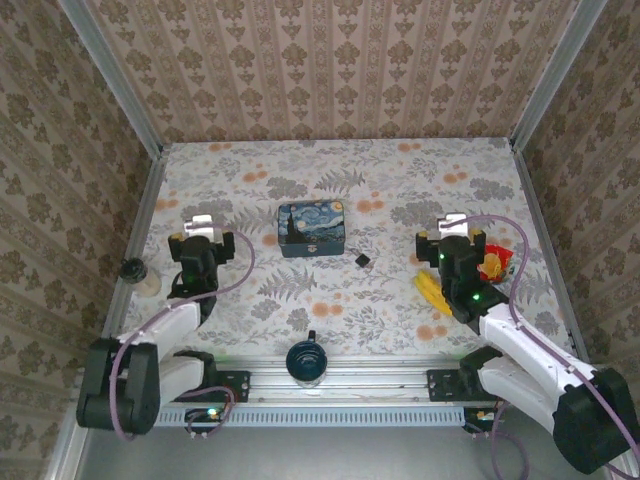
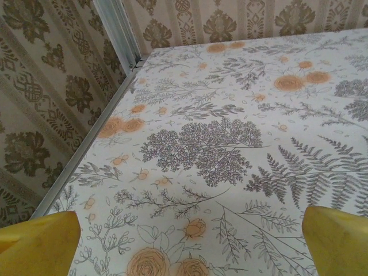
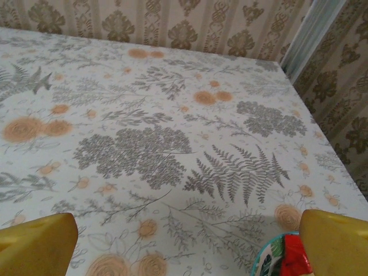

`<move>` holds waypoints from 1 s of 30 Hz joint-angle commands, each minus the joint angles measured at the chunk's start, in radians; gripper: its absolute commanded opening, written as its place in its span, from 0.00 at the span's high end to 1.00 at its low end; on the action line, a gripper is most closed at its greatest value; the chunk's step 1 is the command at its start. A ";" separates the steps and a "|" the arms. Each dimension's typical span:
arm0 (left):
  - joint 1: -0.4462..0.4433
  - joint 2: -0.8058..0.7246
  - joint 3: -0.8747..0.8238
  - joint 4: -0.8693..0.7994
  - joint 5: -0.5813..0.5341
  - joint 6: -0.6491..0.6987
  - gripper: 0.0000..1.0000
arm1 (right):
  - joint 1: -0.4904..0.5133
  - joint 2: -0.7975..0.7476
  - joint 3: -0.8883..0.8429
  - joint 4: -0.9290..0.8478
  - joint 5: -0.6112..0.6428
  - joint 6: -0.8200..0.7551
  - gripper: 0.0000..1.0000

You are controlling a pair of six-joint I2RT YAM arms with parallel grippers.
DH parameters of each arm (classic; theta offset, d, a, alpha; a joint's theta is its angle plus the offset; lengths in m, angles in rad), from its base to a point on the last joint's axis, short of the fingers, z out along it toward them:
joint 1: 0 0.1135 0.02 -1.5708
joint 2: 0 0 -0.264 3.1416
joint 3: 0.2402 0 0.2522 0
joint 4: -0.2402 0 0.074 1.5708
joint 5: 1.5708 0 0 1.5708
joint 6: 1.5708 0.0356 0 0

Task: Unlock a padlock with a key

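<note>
Both spread: left end effector (image 1: 200, 221), right end effector (image 1: 455, 222); floral table (image 1: 400, 180), damask walls (image 1: 330, 70)

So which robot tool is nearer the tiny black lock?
The right tool, beside the red packet. The padlock lies between the blue box and it; the left tool sits beyond the box.

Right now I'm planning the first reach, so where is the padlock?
In the top external view, the padlock lies on the table near its middle, just off the near right corner of the blue painted box.
</note>
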 commanded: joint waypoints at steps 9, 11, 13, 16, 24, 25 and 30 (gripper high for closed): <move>0.097 0.291 -0.049 0.479 0.155 0.049 0.00 | -0.141 0.037 -0.104 0.296 -0.136 -0.033 0.00; 0.107 0.338 -0.041 0.500 0.191 0.047 0.00 | -0.154 0.042 -0.113 0.319 -0.156 -0.037 0.00; 0.114 0.397 -0.041 0.555 0.241 0.053 0.00 | -0.168 0.050 -0.131 0.359 -0.174 -0.038 0.00; 0.127 0.421 -0.034 0.563 0.335 0.065 0.00 | -0.190 0.076 -0.155 0.424 -0.208 -0.038 0.00; 0.234 0.420 0.050 0.403 0.679 0.057 0.00 | -0.244 0.179 -0.208 0.613 -0.286 -0.036 0.00; 0.235 0.422 0.048 0.411 0.680 0.054 0.00 | -0.252 0.193 -0.211 0.635 -0.292 -0.036 0.00; 0.235 0.420 0.051 0.402 0.623 0.038 0.00 | -0.295 0.273 -0.222 0.737 -0.320 -0.024 0.00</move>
